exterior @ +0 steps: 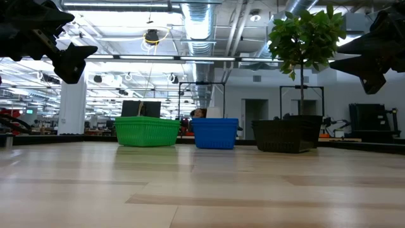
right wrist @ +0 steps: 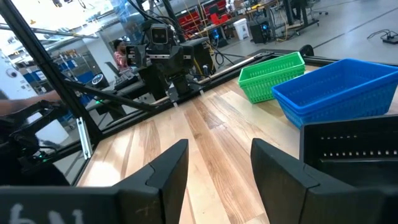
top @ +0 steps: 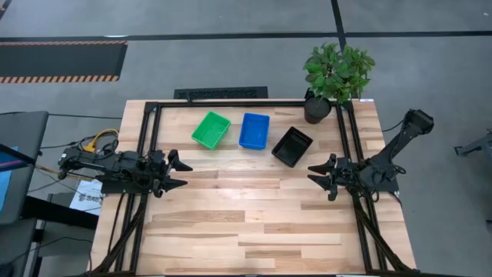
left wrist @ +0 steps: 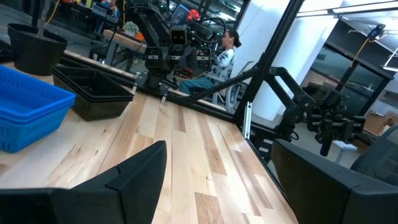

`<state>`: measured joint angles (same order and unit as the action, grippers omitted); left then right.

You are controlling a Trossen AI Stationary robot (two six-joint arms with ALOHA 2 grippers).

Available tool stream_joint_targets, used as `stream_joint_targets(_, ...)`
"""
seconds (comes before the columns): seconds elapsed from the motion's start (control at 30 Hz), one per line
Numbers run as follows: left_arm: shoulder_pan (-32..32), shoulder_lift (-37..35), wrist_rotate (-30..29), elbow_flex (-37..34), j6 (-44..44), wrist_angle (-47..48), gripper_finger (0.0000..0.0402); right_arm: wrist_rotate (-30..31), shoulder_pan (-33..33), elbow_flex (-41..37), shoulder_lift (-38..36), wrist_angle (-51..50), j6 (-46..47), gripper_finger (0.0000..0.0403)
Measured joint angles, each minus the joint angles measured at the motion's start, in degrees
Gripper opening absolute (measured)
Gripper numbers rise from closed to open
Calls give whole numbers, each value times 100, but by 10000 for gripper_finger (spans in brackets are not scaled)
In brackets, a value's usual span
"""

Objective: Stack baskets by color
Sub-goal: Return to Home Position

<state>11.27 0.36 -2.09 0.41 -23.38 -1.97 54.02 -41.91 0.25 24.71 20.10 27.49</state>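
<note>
Three baskets stand in a row on their bottoms at the far middle of the wooden table: a green basket (top: 211,129), a blue basket (top: 254,131) and a black basket (top: 292,146). In the left wrist view the black basket (left wrist: 93,93) shows more than one rim, nested. My left gripper (top: 183,174) hovers open at the table's left side and points right, with nothing between its fingers. At the right side my right gripper (top: 314,175) hovers open and points left, just near of the black basket and clear of it.
A potted green plant (top: 336,73) in a black pot (top: 317,109) stands at the far right corner, beside the black basket. A black frame (top: 231,103) runs along the table's far, left and right edges. A person (left wrist: 227,50) sits beyond the right side. Bare wood fills the near half.
</note>
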Motion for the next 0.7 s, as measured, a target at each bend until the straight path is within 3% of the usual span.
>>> stream_joint_targets(0.7,1,1,2,-1,2,-1,279,0,0,0,2,1,-3,196)
